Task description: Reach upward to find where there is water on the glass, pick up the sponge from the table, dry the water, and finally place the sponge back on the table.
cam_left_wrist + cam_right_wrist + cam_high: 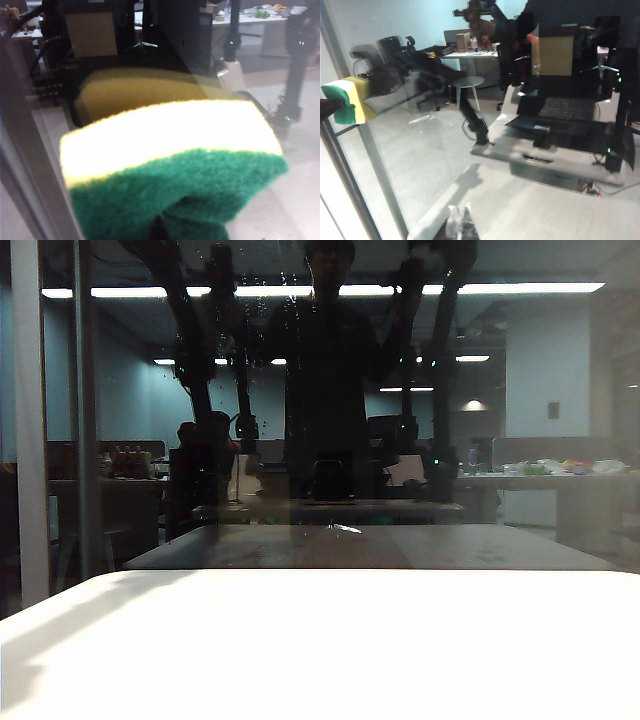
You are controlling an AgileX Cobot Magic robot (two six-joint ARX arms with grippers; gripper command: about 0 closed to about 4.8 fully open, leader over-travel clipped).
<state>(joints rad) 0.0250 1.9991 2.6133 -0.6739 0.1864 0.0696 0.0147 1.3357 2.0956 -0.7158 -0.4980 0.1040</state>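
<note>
The left gripper [165, 232] is clamped shut on the sponge [170, 165], its jaws biting into the dark green scouring layer so that the foam puckers around them, with the yellow face turned toward the glass [45, 165]. That yellow face sits right at the pane — its dim mirrored twin hangs just beyond it — though whether foam and pane actually touch cannot be told from the left wrist view. The right wrist view shows the same sponge at the far left of the pane, close beside the pale frame bar [375, 185], held by a dark fingertip. The right gripper [457, 225] shows only as a blurred tip low in its own view, and it is closed; it holds nothing that can be seen. In the exterior view the water [268, 290] is a loose scatter of pale droplets high on the pane, and the white table [320, 660] lies bare below. The likely trouble from here is wiping the wrong patch and leaving the droplets untouched. Pressing too lightly would smear instead of dry; pressing too hard against a pinch on soft foam could twist the sponge out of the jaws — it would then drop.
</note>
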